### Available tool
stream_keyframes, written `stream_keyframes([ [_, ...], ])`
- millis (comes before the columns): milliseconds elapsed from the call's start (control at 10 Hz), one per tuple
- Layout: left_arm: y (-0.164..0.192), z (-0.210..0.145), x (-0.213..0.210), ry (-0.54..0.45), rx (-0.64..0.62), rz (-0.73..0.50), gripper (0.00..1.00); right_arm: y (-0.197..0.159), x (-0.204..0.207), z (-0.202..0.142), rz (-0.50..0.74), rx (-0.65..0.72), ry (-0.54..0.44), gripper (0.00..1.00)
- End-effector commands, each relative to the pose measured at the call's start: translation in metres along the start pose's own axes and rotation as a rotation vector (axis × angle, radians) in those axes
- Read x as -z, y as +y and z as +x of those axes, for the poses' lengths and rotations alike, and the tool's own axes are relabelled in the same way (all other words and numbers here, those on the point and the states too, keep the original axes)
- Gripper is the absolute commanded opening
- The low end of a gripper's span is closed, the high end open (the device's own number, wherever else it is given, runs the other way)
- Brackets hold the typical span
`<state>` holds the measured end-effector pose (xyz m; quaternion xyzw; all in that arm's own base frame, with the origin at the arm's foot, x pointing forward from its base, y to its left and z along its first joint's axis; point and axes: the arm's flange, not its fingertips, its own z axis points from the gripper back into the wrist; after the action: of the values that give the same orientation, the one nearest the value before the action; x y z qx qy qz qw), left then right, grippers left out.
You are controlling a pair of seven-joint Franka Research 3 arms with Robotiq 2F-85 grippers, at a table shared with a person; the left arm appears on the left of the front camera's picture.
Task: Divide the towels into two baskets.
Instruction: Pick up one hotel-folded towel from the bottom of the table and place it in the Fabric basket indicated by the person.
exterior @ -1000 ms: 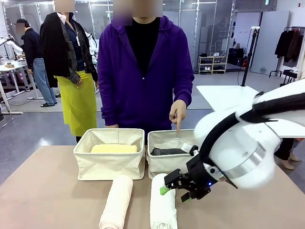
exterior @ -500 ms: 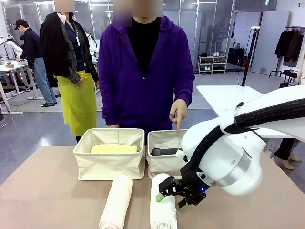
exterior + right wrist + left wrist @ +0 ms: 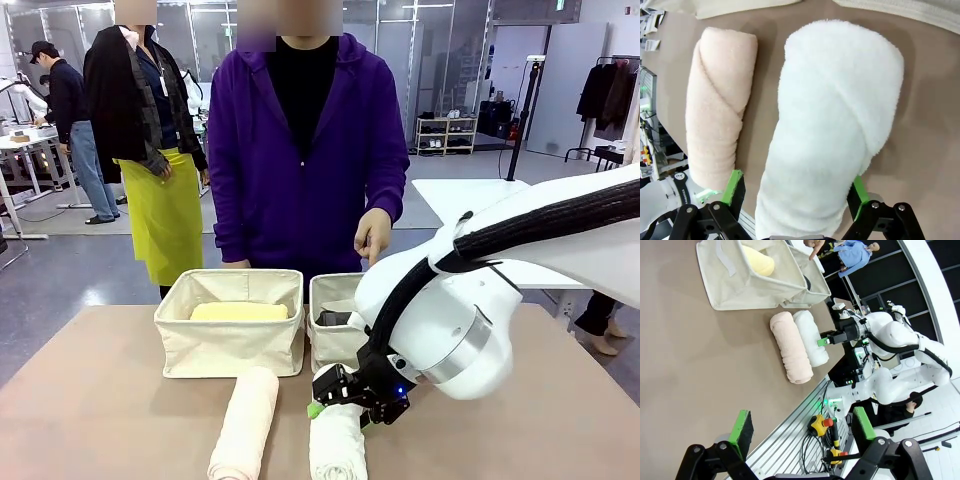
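Cream canvas on both sides, and by our reckoning we're at the halfway mark. The left basket [image 3: 228, 345] holds the pale yellow towel [image 3: 238, 312], lying flat inside. The right basket [image 3: 332, 348] has the dark charcoal towel [image 3: 336, 319] tucked in it. That's one roll apiece, so two are sorted and two are left.

Those two lie on the worktop [image 3: 100, 400] just in front of the baskets, with the cream towel [image 3: 245, 425] on the left and the white towel [image 3: 337, 447] close alongside it. Our right tool [image 3: 340, 398] is down over the far end of the white towel. Its jaws are spread wide with a green pad on either side of the roll, released, nothing clenched yet. Our left tool [image 3: 802, 424] hangs well back above bare worktop, jaws apart and empty.

The person's hand [image 3: 373, 235] points a finger down at the right basket. So we judge the white roll is meant for that one, which would leave the cream one for the left.
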<state>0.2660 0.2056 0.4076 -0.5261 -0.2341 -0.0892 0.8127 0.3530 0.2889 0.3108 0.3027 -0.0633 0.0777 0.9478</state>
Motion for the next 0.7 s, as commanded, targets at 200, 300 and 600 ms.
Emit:
stream_keyframes([
  [200,-0.003,-0.002,-0.001,0.001,0.006,-0.003,1.0,0.008,0.015,0.004,-0.056,-0.006,0.035,0.81],
  [300,-0.003,-0.002,-0.001,0.001,0.006,-0.003,1.0,0.008,0.015,0.004,-0.056,-0.007,0.042,0.7],
  [600,-0.003,-0.002,-0.001,0.001,0.006,-0.003,1.0,0.009,0.003,0.002,-0.054,-0.011,0.043,0.42],
])
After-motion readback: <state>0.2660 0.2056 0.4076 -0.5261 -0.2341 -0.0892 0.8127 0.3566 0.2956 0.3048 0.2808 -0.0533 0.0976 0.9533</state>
